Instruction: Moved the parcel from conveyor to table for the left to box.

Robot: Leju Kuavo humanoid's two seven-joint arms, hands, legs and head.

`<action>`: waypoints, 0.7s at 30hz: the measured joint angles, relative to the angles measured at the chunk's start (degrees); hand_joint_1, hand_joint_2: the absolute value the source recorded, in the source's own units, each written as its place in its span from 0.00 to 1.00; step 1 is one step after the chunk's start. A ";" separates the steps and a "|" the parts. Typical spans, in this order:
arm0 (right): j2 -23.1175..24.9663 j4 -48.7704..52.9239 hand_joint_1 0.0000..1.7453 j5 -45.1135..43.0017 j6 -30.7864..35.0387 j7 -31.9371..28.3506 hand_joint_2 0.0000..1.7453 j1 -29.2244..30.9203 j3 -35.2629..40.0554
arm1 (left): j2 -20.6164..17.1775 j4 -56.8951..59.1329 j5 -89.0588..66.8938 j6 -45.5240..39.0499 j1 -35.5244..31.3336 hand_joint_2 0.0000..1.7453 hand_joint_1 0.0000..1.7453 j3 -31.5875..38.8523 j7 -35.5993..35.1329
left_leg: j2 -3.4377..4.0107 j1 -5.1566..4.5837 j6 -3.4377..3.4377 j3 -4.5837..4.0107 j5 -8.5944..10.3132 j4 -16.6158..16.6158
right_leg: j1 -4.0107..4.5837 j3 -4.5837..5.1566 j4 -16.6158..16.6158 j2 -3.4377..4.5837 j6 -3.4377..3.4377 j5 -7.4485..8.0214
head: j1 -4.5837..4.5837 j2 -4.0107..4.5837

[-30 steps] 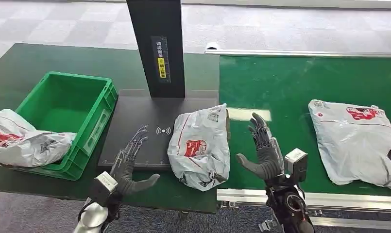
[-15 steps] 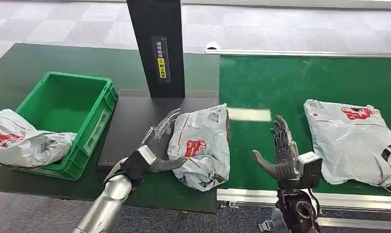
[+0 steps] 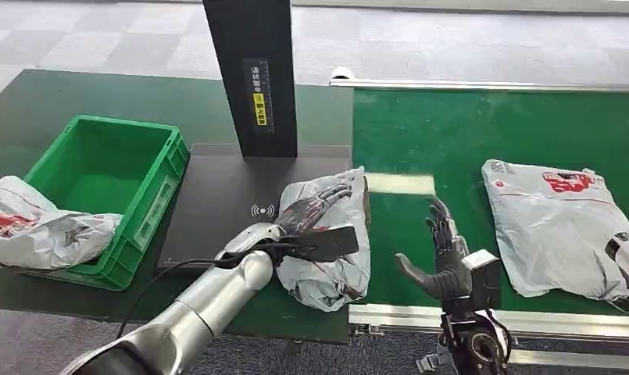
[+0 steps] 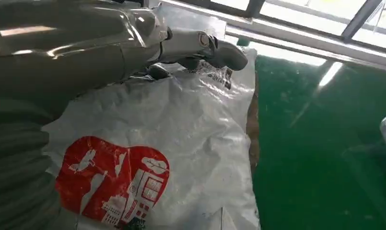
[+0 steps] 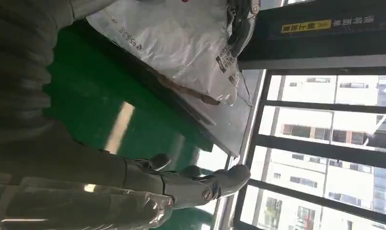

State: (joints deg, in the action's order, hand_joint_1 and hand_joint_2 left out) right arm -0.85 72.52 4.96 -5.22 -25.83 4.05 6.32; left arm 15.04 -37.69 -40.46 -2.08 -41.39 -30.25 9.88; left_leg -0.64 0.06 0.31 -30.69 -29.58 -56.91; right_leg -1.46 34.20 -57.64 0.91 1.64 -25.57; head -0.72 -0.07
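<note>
A white parcel (image 3: 327, 277) with a red print lies on the dark table, its right side at the conveyor's edge. My left hand (image 3: 315, 223) lies flat on top of it, fingers stretched toward its far end and thumb out across its middle. In the left wrist view the fingers (image 4: 195, 43) reach over the parcel (image 4: 181, 143) without curling round it. My right hand (image 3: 444, 254) stands open above the green conveyor (image 3: 452, 133) near its front edge, a little right of the parcel. In the right wrist view, that hand (image 5: 181, 184) holds nothing and the parcel (image 5: 181, 48) lies beyond it.
A green box (image 3: 100, 168) stands at the table's left, with another white parcel (image 3: 37, 226) draped over its near left corner. A black scanner post (image 3: 252, 74) rises from a black plate (image 3: 217, 195) behind the parcel. A second large parcel (image 3: 565, 223) lies on the conveyor's right.
My left hand has swung right, from the plate beside the parcel onto its top. My right hand has moved a little right and nearer. The conveyor parcel has drifted slightly left.
</note>
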 measured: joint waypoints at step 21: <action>1.33 -0.79 0.00 2.47 -1.79 0.94 1.00 1.72 0.00 | 1.05 9.88 -15.83 2.42 -4.09 1.00 1.00 -4.02 -14.56 | 0.03 0.01 -0.01 0.34 -0.05 0.02 | 0.00 -0.40 0.00 0.03 0.00 -0.01 | 0.02 0.00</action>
State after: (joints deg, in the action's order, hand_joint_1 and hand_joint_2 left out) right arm 0.48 71.73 7.43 -7.01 -24.90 5.77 6.32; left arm 16.09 -27.80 -56.28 0.34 -45.48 -34.27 -4.68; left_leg -0.61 0.07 0.30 -30.35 -29.63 -56.88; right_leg -1.45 33.80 -57.64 0.94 1.63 -25.57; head -0.70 -0.07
